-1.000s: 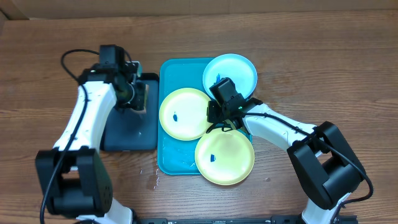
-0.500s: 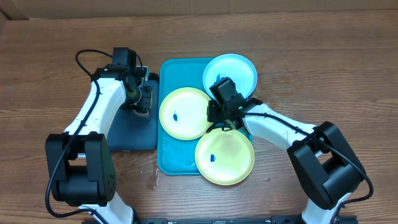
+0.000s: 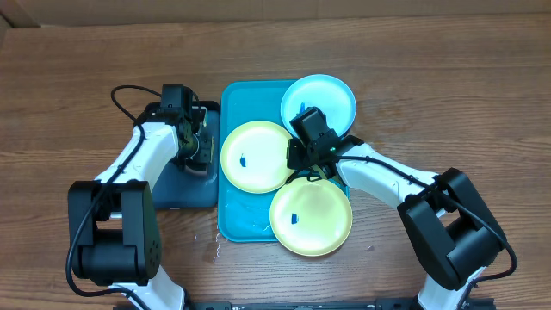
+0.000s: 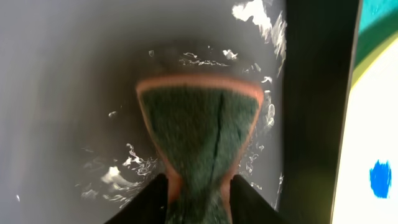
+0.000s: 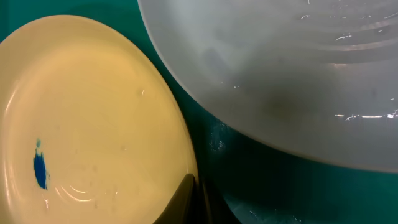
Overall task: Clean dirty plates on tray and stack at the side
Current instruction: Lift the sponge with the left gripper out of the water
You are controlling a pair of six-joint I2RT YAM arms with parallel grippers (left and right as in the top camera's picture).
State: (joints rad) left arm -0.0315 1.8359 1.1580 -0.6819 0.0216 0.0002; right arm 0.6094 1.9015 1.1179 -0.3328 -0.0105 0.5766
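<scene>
Overhead view: we've got both arms down over the counter [image 3: 448,69], with the left pincer [image 3: 200,148] above the black tray [image 3: 176,191] and the right pincer [image 3: 299,172] in among the plates.
Left pincer: it's part open around the sponge [image 4: 199,124], and we can see the pad's narrow waist between the fingers [image 4: 155,200].
Sponge: it sticks out ahead of the left pincer, green face toward us, orange edge around it, far end at the wet floor of the black tray.
Black tray: under the left pincer, with water beads [image 4: 255,15] glinting around the sponge.
Right pincer: the tips are pressed tight together, and we cannot tell whether they nip a rim.
Turquoise tray [image 3: 237,226]: under the right pincer, and just to the right of the left pincer.
Left yellow plate [image 3: 255,157]: between the two pincers, its rim right at the right pincer's tips, blue smudge [image 3: 245,160] showing.
Lower yellow plate [image 3: 311,219]: just on the arm-base side of the right pincer, hanging over the turquoise tray's edge.
Light blue plate [image 3: 331,95]: on the far side of the right pincer, partly under its wrist.
Right wrist close-up: the closed tips sit at a yellow plate [image 5: 93,124] edge on their left, with a pale plate [image 5: 280,74] looming up and right of them. We cannot tell which plate is which.
</scene>
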